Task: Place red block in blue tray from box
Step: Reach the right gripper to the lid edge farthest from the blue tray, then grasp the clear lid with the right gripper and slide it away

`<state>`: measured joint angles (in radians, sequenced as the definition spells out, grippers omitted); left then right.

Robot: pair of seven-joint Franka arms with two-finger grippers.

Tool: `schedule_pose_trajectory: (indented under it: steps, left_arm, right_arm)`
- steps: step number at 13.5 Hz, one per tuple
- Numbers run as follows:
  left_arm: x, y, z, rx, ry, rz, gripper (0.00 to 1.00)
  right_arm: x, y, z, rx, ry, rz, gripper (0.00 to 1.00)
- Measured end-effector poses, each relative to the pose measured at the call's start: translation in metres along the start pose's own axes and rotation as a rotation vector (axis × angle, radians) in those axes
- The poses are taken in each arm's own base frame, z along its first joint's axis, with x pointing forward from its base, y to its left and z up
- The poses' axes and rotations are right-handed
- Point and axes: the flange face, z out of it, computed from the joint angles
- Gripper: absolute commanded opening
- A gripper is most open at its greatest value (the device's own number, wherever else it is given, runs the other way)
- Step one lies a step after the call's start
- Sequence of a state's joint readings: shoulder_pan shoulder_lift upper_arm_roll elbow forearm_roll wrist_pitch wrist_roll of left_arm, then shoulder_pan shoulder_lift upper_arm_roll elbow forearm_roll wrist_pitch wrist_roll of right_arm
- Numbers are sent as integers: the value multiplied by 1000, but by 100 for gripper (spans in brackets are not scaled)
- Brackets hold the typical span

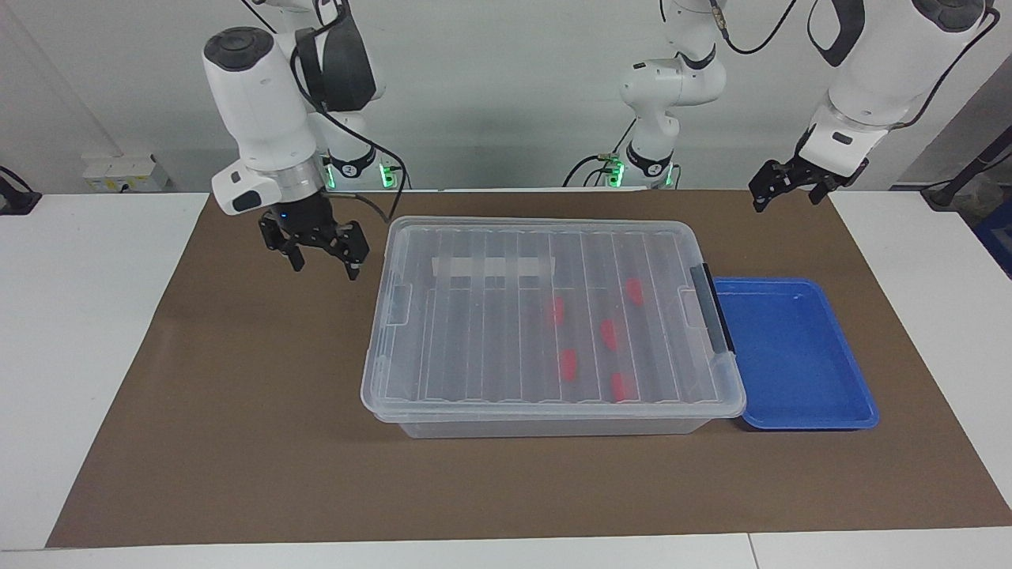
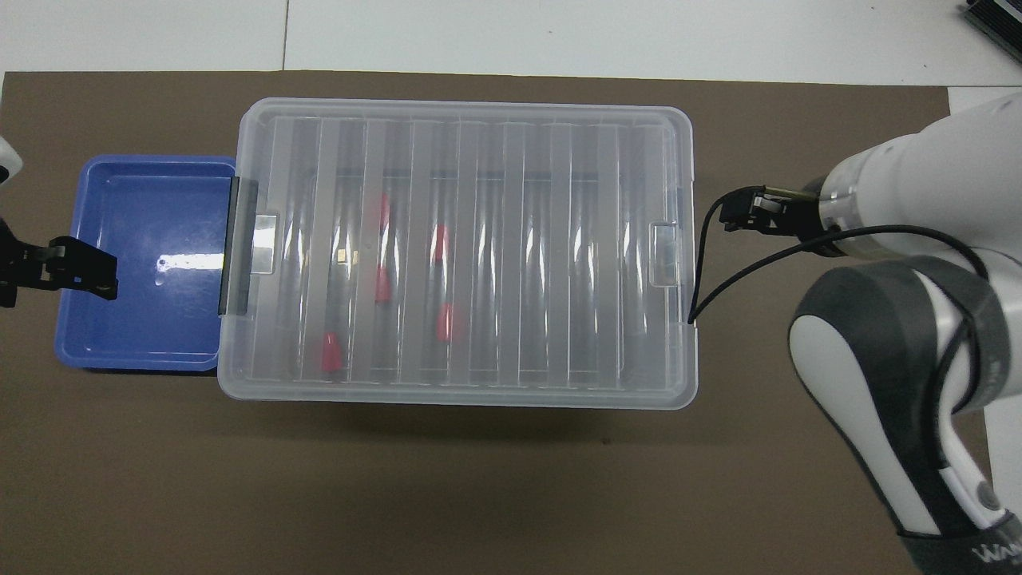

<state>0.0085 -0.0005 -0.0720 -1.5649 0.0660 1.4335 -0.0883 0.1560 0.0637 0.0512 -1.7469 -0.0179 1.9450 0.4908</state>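
Five red blocks [image 1: 568, 363] inside lidded box [image 1: 545, 316], right hand [image 1: 322, 262] alongside, empty

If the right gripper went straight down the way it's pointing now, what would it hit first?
Probably the brown mat, just beside the box at the right arm's end. The right gripper is open and clear of the lid, though depth is uncertain.

Two white Franka arms are showing dark grey joint covers, silver wrist rings and green-lit bases; a black cable is looping along each, ending in the black right gripper [image 1: 320, 251] and left gripper [image 1: 791, 188].
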Motion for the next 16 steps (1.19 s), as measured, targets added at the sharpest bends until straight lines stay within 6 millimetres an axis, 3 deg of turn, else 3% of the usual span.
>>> schedule_pose_trajectory:
  steps: [4,7,9,12,16]
  left_arm:
    - [0,0,0,0,0,0,100]
    - [0,0,0,0,0,0,100]
    - [0,0,0,0,0,0,100]
    - [0,0,0,0,0,0,100]
    - [0,0,0,0,0,0,100]
  right_arm:
    - [-13,-38,39,7,-11,-7,97]
    - [-31,-49,68,-2,-31,-27,96]
    - [-37,-42,80,-18,-41,-29,96]
    - [-38,-30,77,-41,-34,-53,96]
    - [-27,2,79,-59,-51,-113,96]
